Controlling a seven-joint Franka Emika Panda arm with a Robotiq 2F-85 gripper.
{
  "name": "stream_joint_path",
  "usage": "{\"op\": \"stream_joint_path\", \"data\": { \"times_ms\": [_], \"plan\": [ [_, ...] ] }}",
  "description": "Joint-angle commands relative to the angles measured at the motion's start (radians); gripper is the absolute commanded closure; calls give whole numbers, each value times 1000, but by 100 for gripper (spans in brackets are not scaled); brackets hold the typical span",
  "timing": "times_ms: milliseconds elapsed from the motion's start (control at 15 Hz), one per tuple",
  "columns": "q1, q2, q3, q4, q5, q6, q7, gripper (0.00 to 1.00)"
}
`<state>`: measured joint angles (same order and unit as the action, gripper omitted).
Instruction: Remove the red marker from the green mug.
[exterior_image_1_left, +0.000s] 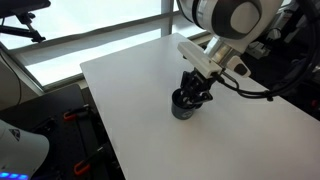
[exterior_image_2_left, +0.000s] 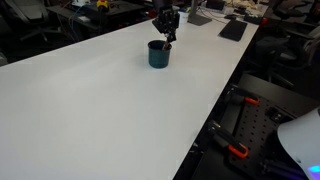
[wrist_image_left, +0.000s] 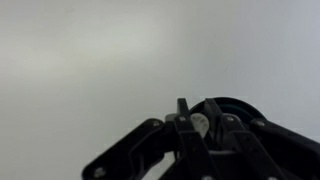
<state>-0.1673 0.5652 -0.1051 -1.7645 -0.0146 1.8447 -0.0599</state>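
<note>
Robot claw (exterior_image_1_left: 194, 90) right over the green mug (exterior_image_1_left: 182, 108) on a white table (exterior_image_1_left: 130, 90), fingers pinched together on the thin red marker (exterior_image_2_left: 170, 38), marker standing up, bottom end at the mug's mouth

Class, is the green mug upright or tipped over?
Upright: in both exterior views the green mug sits on its base on the table, opening facing up.
</note>
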Motion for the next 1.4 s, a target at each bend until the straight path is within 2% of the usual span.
{"op": "stream_joint_path", "data": {
  "times_ms": [0, 800, 1067, 1333],
  "plan": [
    [3, -77, -10, -32, 10, -4, 46, 94],
    [17, -311, -10, -88, -7, 67, 55, 94],
    [22, -331, 10, -89, 18, 62, -13, 94],
    [24, -309, 54, -82, 82, 40, -162, 94]
  ]
}}
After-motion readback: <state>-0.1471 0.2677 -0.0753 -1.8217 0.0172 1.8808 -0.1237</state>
